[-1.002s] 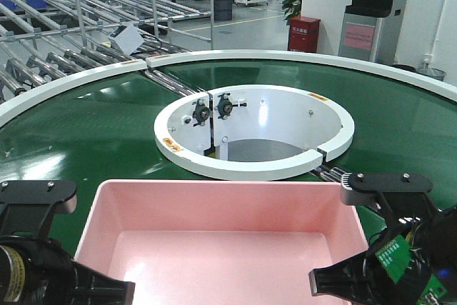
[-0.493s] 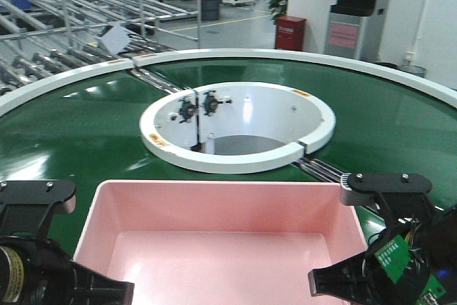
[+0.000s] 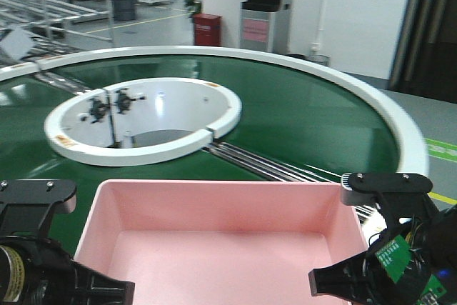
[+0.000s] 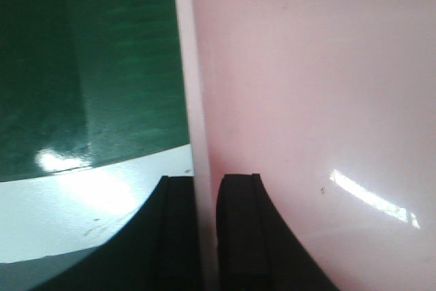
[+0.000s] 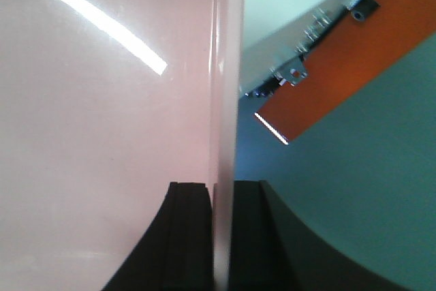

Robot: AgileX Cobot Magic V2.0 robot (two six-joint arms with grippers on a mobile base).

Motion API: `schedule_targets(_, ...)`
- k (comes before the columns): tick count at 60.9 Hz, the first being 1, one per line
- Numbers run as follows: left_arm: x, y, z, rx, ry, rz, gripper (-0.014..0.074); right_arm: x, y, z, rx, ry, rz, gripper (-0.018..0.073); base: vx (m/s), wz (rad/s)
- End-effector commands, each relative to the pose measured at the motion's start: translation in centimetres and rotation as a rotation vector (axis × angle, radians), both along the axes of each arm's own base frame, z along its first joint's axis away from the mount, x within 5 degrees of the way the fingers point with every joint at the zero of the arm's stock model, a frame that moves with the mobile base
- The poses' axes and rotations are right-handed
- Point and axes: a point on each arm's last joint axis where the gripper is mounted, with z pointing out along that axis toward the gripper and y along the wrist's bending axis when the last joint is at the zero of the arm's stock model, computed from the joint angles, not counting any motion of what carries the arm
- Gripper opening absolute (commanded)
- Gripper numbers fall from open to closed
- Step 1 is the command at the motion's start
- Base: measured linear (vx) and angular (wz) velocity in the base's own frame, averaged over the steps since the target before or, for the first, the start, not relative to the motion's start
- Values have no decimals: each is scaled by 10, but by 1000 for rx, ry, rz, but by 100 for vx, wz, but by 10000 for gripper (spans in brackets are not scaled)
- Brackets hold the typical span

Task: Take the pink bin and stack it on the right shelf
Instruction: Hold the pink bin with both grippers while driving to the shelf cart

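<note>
I had the pink bin [image 3: 221, 237] grabbed and held between both arms beside the green conveyor [image 3: 314, 116], but the right shelf was not in view, so I judged the stacking was all left to do. The left gripper [image 4: 204, 192] had its fingers [image 4: 238, 236] closed on the bin's left wall, one inside, one outside. The right gripper [image 5: 221, 195] pinched the right wall likewise.

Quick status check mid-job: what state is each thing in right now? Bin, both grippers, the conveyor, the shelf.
pink bin: empty, upright, clamped by its two side walls.
left gripper: shut on the bin's left wall, one finger on each side.
right gripper: shut on the bin's right wall, one finger on each side.
green conveyor: running or stopped, cannot tell.
right shelf: not in view.
</note>
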Motion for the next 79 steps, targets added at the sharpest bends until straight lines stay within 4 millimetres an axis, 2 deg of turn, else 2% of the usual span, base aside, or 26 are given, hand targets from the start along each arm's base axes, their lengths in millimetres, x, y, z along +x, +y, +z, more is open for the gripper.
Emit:
schedule_targets(1, -1, -1, 21, -61, -110, -26, -6, 1, -4, 19, 10, -115, 17, -9, -16, -51)
schedule_targets(44, -1, -1, 21, -62, -109, -26, -6, 1, -4, 19, 10, -115, 17, -9, -16, -60)
schedule_targets(79, -1, 0, 21, -58, -105, -24, -6, 1, -4, 19, 6, -111, 18, -9, -6, -86)
